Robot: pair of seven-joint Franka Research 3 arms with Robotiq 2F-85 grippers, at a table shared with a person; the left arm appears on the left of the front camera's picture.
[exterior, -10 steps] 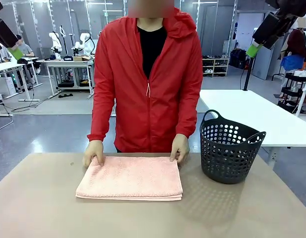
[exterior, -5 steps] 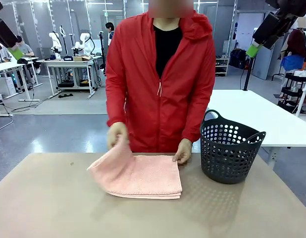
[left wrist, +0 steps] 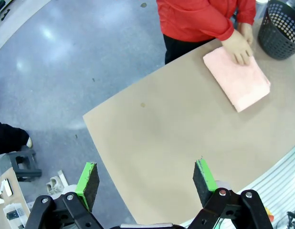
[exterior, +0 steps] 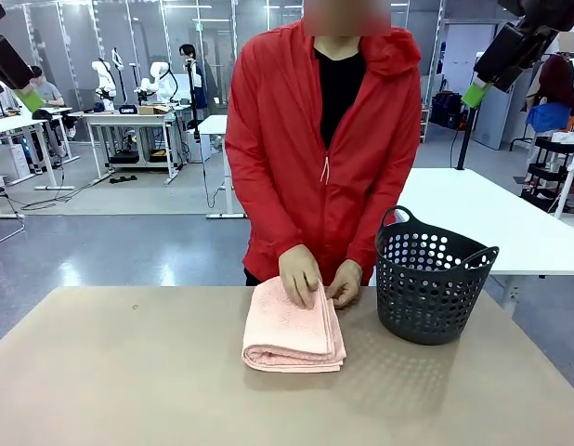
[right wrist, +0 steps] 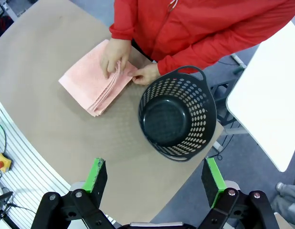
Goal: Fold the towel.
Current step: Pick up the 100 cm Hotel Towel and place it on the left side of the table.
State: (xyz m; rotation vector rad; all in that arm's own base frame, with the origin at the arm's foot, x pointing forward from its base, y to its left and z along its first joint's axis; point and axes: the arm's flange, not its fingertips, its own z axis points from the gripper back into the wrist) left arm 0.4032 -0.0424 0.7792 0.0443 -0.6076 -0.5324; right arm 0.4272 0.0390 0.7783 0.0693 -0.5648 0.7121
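Since a second ago, when the towel (exterior: 293,327) lay wide and flat under both of the person's hands, it has lost about half its width: the person has carried the edge on the robot's left across and laid it on the other side. It's now a compact stacked bundle on the table (exterior: 110,372), rounded fold facing the robot's left, layered edges toward the dark basket (exterior: 432,274), which sits just beside it but apart.

The person's hand on the robot's left (exterior: 299,275) lies flat on top of the bundle at its far edge; the other hand (exterior: 345,282) rests at the far corner nearest the basket. The person has also shifted toward the basket side.

Left gripper (left wrist: 146,177): jaws wide apart, nothing between the green pads, up high and well away from the towel (left wrist: 237,78). Right gripper (right wrist: 157,181): likewise spread wide and empty, looking down on the basket (right wrist: 177,113), which has nothing in it, and the towel (right wrist: 96,82).

My read: folding is effectively done or one pass from done, all by the person. Neither arm is involved. Basket close by suggests the bundle goes there next, but that's a guess.
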